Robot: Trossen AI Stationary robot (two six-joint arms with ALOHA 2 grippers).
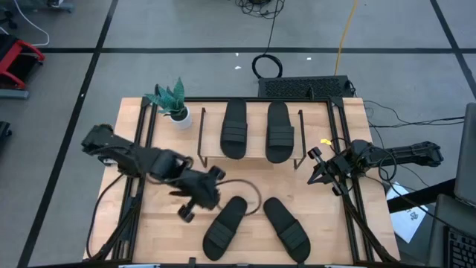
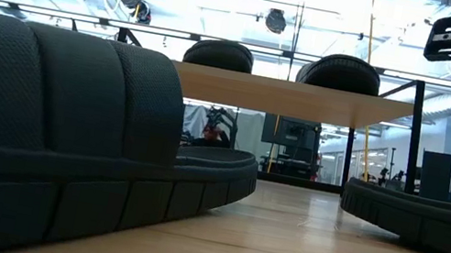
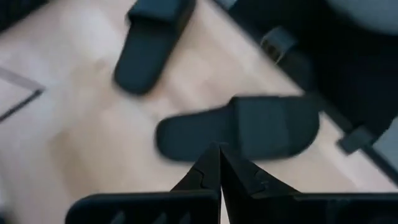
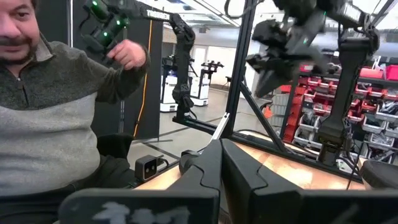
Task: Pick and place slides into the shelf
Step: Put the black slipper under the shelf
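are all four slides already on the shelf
No, only two slides sit on the shelf; the other two lie on the table in front of it.

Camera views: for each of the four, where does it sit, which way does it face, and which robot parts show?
High: overhead, straight down on the table; both arms, left gripper, right gripper.
Low: table level, facing the shelf past two near slides.
Left wrist: down past shut fingers at two table slides.
Right wrist: outward past shut fingers toward a person.
Shared: high and low both show two slides on the shelf.
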